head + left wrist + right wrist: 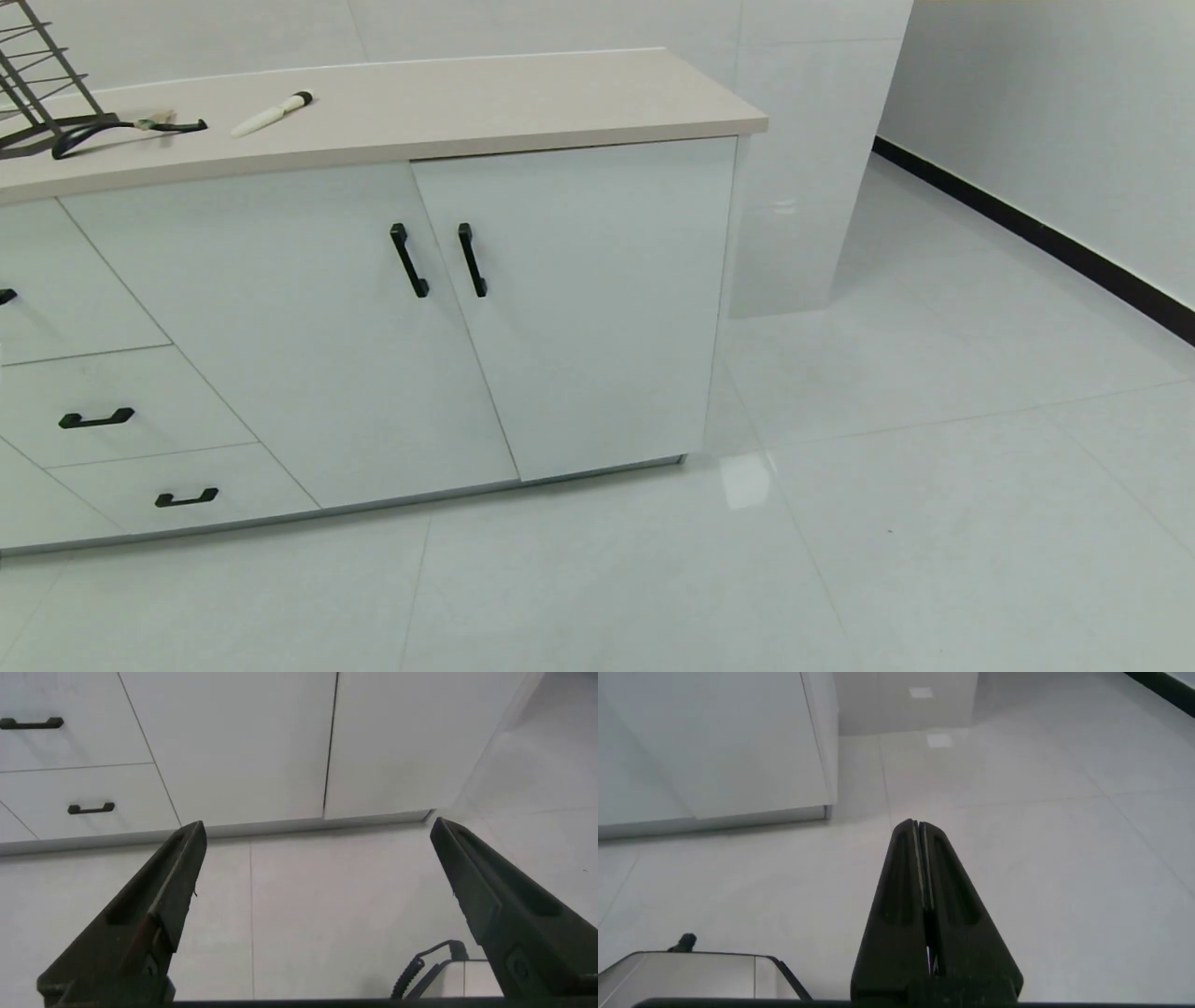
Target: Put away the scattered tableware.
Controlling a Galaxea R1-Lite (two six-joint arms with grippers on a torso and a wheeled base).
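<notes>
Lying loose toward the left end of the counter (523, 93), a white utensil (274, 113) and a black-handled one (131, 129) beside the wire rack (37, 84) are not yet stowed. Both arms hang low over the floor by the cabinet (560, 299), probably parked for the approach. The left gripper (318, 831) has its fingers spread wide, the right gripper (918, 831) has them pressed together, empty.

On the tabletop (485, 98) ahead of me a white knife (274, 112) with a black end lies flat, slanted. Near it, toward my left, a black long-handled utensil (121, 128), perhaps a ladle, also lies flat.
</notes>
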